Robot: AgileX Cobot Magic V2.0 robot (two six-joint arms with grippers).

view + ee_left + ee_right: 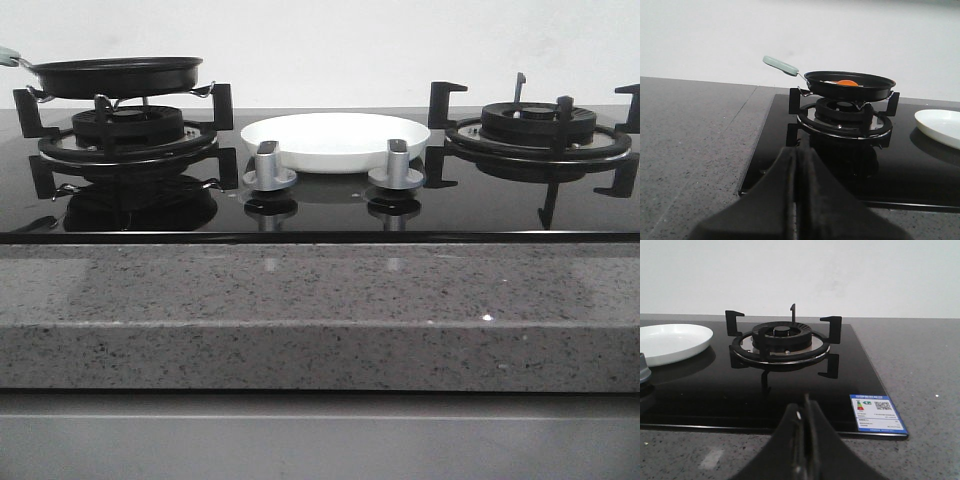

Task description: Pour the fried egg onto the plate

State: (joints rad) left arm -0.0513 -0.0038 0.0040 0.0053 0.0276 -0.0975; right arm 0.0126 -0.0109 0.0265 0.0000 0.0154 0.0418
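so nothing has been picked up yet, by the look of it: the small black frying pan (117,76) sits on the left burner's black iron grate (125,130), toward the left edge of the glossy black glass hob (320,215), its pale green handle (780,65) sticking out toward the left edge of the grey speckled stone counter (320,290). the flat white fried egg with its orange yolk (845,83) lies inside the pan, only partly visible over the rim. the shallow round glossy white plate (335,140) rests empty on the hob between the two burners, just behind the two silver knobs (268,168).

the left gripper (797,165) hangs near the front edge, well apart from the pan, its dark fingers pressed together on nothing. the right gripper (804,420) faces the bare right burner (782,342), likewise closed and empty.

my guess is that the reach is the step in hand. next the left gripper would need to open, travel to the handle, clamp it firmly, then lift and tilt the pan over the plate.
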